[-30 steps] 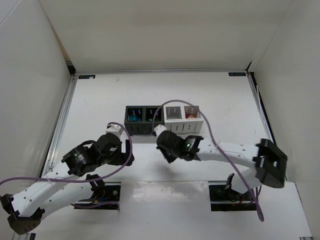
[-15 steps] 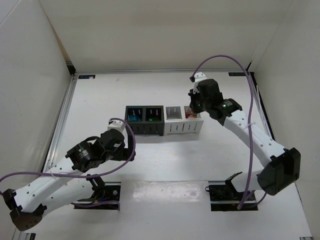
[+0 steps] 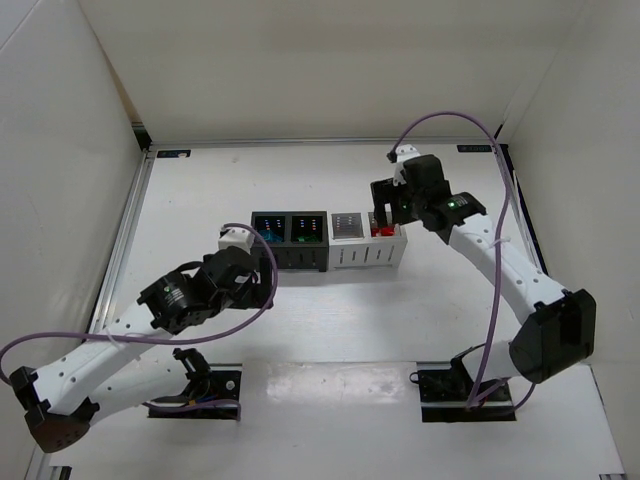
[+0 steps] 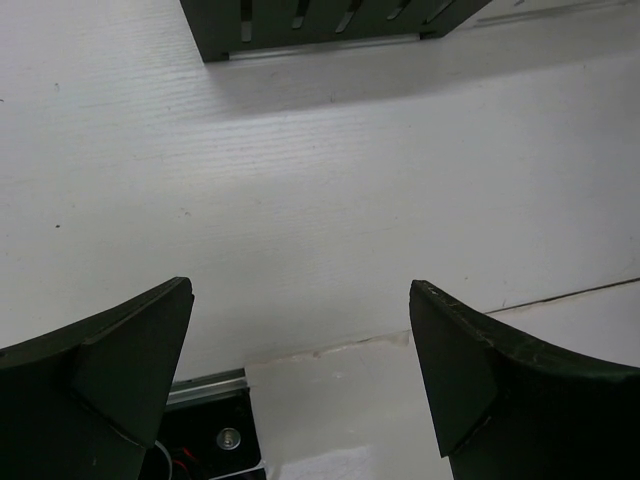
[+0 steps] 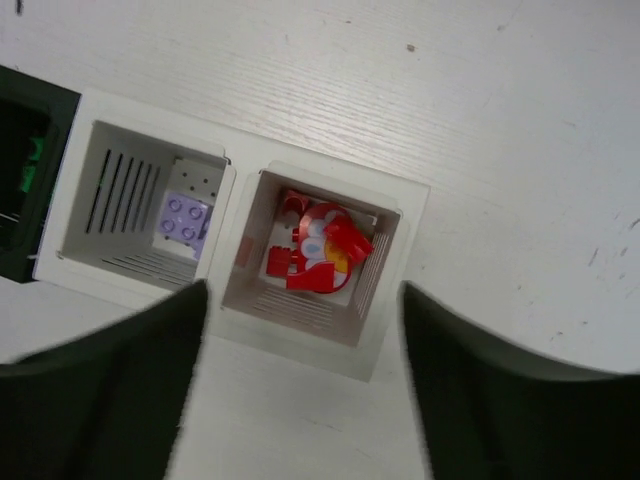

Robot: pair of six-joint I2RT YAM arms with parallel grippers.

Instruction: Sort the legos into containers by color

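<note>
The containers stand in a row mid-table: a black pair [image 3: 290, 242] and a white pair [image 3: 367, 243]. Light blue legos [image 3: 265, 235] and green legos [image 3: 305, 233] show in the black bins. In the right wrist view a lilac brick [image 5: 185, 217] lies in the left white bin [image 5: 120, 265], and red legos [image 5: 318, 250] lie in the right white bin [image 5: 385, 320]. My right gripper [image 5: 302, 292] hangs open above that red bin, also seen from the top [image 3: 382, 213]. My left gripper [image 4: 300, 290] is open and empty over bare table in front of the black bins [image 4: 320, 20], top view [image 3: 252, 284].
Two black arm base plates [image 3: 212, 385] [image 3: 450, 385] sit at the near edge, with a taped white strip [image 3: 330, 380] between them. Purple cables [image 3: 445, 120] loop off both arms. White enclosure walls and a metal rail [image 3: 125, 240] border the table.
My right arm swung from in front of the bins up over the right white bin, and its jaws went from shut to open there. My left arm shifted slightly toward the bins.
</note>
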